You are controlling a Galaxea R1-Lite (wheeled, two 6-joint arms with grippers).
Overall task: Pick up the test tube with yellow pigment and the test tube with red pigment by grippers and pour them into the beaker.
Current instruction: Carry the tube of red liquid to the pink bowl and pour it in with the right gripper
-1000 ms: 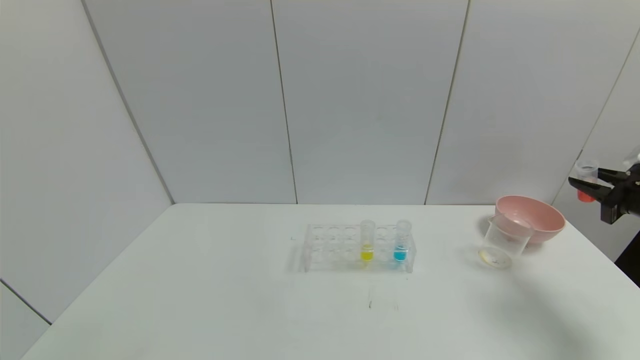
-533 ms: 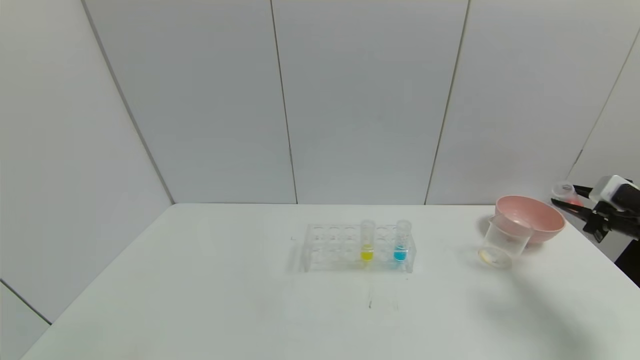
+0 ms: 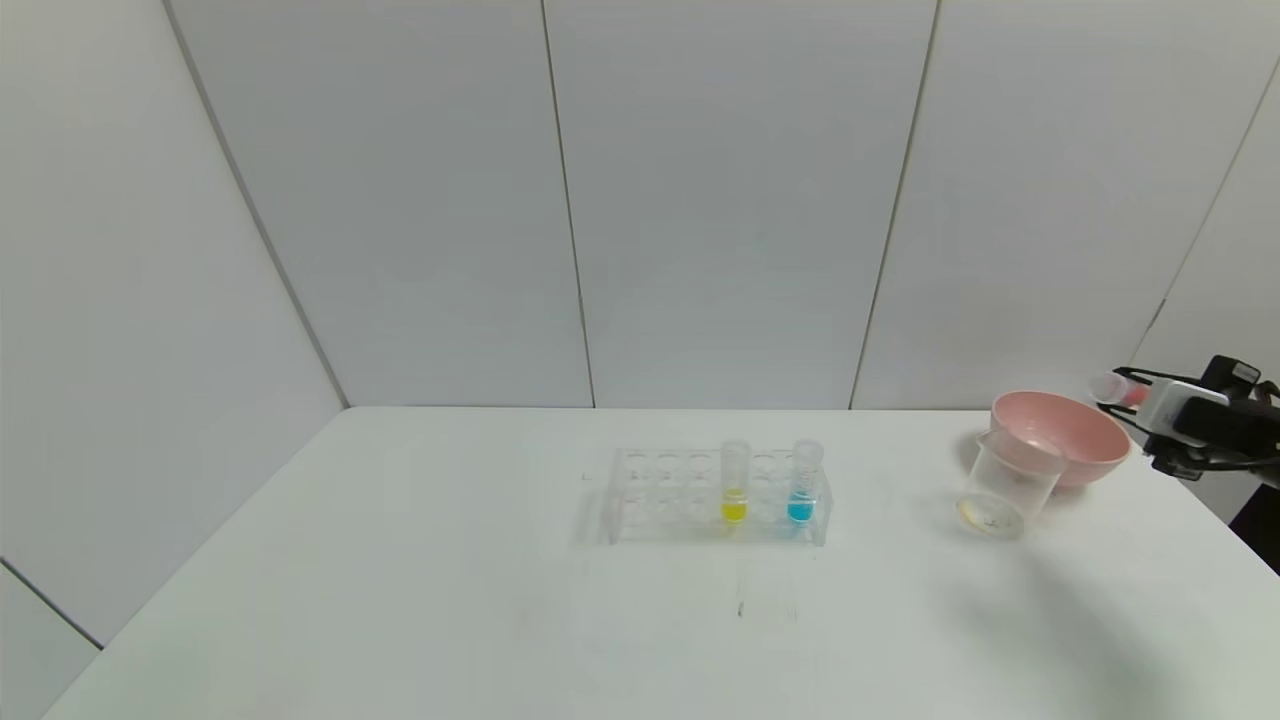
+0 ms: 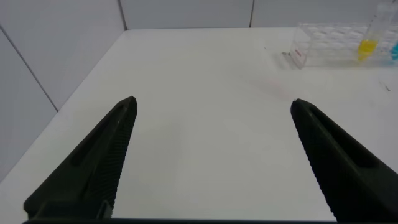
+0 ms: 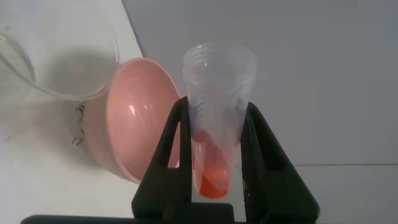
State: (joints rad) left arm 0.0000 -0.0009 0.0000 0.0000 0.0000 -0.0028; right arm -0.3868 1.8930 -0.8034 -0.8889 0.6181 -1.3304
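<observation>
My right gripper (image 3: pixel 1128 388) is shut on the test tube with red pigment (image 3: pixel 1117 389) at the far right, just right of the pink bowl, with the tube tipped over so its open mouth points left. In the right wrist view the tube (image 5: pixel 217 124) sits between the two fingers (image 5: pixel 171 146) with orange-red liquid at its bottom end. The beaker (image 3: pixel 1005 480) stands in front of the bowl, left of the gripper. The test tube with yellow pigment (image 3: pixel 734 482) stands upright in the clear rack (image 3: pixel 660 495). My left gripper (image 4: pixel 213 107) is open and empty over bare table, far from the rack.
A pink bowl (image 3: pixel 1060 432) stands right behind the beaker, near the table's right edge. A tube with blue liquid (image 3: pixel 803 482) stands in the rack, right of the yellow one. Walls close the table at the back and left.
My right gripper has turned partway with the red tube, which now lies sideways with its mouth to the left, and has sunk a little beside the pink bowl.
</observation>
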